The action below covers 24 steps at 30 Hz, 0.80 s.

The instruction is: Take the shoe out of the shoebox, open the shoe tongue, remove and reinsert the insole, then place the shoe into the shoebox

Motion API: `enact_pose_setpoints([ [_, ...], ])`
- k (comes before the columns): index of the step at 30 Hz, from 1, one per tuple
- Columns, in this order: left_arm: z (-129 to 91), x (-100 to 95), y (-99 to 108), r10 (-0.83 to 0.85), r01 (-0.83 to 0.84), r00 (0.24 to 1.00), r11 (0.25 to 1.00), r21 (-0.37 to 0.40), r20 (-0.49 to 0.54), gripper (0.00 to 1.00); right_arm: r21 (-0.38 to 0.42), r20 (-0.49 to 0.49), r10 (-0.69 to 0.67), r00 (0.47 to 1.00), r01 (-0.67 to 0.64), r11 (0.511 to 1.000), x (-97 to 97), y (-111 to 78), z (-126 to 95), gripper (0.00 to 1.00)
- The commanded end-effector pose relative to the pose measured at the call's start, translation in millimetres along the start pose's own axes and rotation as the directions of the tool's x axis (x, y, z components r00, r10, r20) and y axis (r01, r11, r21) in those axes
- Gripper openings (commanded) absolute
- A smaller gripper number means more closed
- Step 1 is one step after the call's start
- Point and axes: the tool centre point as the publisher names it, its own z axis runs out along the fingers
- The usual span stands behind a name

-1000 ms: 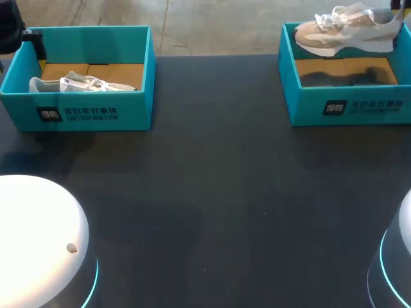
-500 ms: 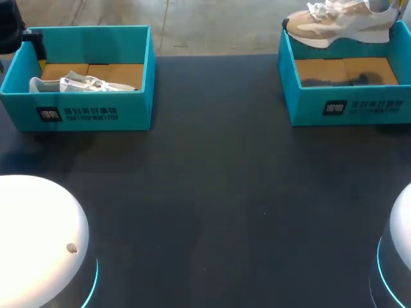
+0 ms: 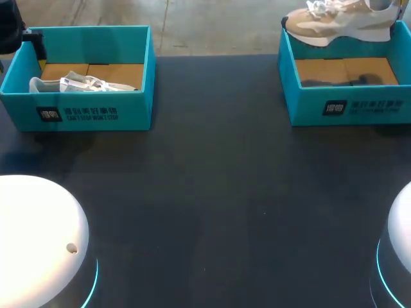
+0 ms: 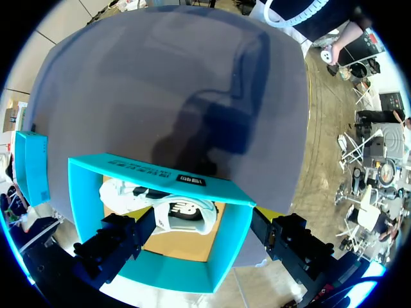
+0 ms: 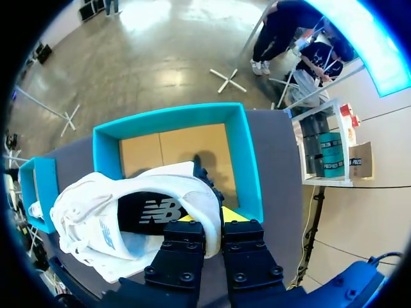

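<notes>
A beige and white shoe [image 3: 337, 22] hangs above the right teal shoebox [image 3: 347, 106], clear of its brown cardboard floor. In the right wrist view my right gripper [image 5: 205, 226] is shut on the heel collar of this shoe [image 5: 122, 208], with the box [image 5: 249, 163] below and ahead of it. A second white shoe [image 3: 80, 83] lies inside the left teal shoebox [image 3: 96, 115]. My left gripper [image 4: 202, 247] stands open above that box [image 4: 221, 256], its dark fingers [image 4: 109, 247] spread wide on either side of the shoe [image 4: 160, 205] without touching it.
The dark table [image 3: 212, 192] stretches between the two boxes. The white domes of my arm bases sit at the near left [image 3: 38, 244] and near right [image 3: 401, 256] corners. The right shoebox [image 4: 32, 167] shows off to one side in the left wrist view.
The right gripper has lifted the beige shoe higher above the right box and a little leftward; most of this happened in the first half second. The left arm has stayed still.
</notes>
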Motion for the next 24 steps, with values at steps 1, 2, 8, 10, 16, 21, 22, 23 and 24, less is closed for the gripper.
enact_pose_setpoints([
  [1,-0.5,0.6,-0.6,0.001,-0.001,1.0,1.0,-0.001,-0.002,1.0,-0.003,-0.002,0.001,1.0,-0.001,1.0,-0.7,-1.4,-1.6,0.0],
  [2,-0.5,0.6,-0.6,0.001,-0.001,1.0,1.0,-0.001,-0.002,1.0,-0.003,-0.002,0.001,1.0,-0.001,1.0,-0.7,-1.4,-1.6,0.0],
  [8,-0.5,0.6,-0.6,0.001,-0.001,1.0,1.0,-0.001,-0.002,1.0,-0.014,0.008,-0.001,1.0,0.001,1.0,12.3,-14.3,-12.2,0.0],
  [10,-0.5,0.6,-0.6,0.001,-0.001,1.0,1.0,-0.001,-0.002,1.0,-0.018,0.016,-0.001,1.0,0.001,1.0,18.3,-20.9,-17.8,0.0],
  [16,-0.5,0.6,-0.6,0.001,-0.001,1.0,1.0,-0.001,-0.002,1.0,-0.019,0.043,0.007,0.999,-0.006,1.0,34.7,-41.8,-30.9,0.0],
  [21,-0.5,0.6,-0.6,0.001,-0.001,1.0,1.0,-0.001,-0.002,1.0,-0.02,0.04,0.011,0.999,-0.01,1.0,54.1,-65.2,-38.9,0.0],
  [22,-0.5,0.6,-0.6,0.001,-0.001,1.0,1.0,-0.001,-0.002,1.0,-0.02,0.041,0.012,0.999,-0.012,1.0,58.0,-70.2,-40.7,0.0],
  [23,-0.5,0.6,-0.6,0.001,-0.001,1.0,1.0,-0.001,-0.002,1.0,-0.021,0.041,0.013,0.999,-0.012,1.0,62.4,-76.4,-42.4,0.0],
  [24,-0.5,0.6,-0.6,0.001,-0.001,1.0,1.0,-0.001,-0.002,1.0,-0.022,0.038,0.015,0.999,-0.014,1.0,64.5,-79.4,-43.0,0.0],
])
